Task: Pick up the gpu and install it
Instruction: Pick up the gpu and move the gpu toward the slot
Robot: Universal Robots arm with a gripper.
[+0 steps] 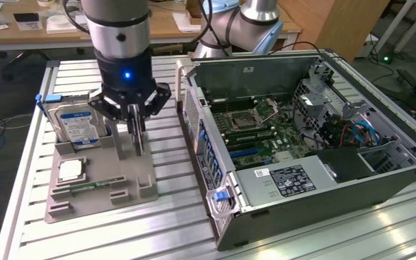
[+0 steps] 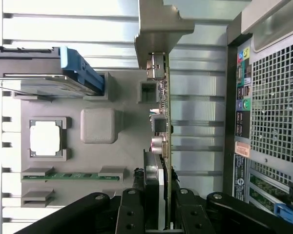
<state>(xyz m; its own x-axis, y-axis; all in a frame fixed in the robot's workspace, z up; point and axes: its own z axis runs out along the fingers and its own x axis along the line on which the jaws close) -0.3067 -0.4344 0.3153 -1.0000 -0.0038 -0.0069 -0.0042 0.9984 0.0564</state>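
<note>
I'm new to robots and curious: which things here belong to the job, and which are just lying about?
Job: gripper, closed on the gpu; open computer case.
Lying about: hard drive, processor chip, memory stick, all on the grey holder.

The slatted desk (image 1: pixel 121 230) is showing smooth, bright metal with a sheen, the tray (image 1: pixel 99 165) is presenting matt grey plastic, the gpu (image 2: pixel 164 112) is carrying a pale metal bracket, the hard drive (image 1: pixel 76 125) is bearing a glossy blue label, and the tool (image 1: pixel 137 122) is appearing matt black.

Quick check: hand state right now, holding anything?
Hand: closed on the gpu, which is held on edge above the gray tray.
</note>
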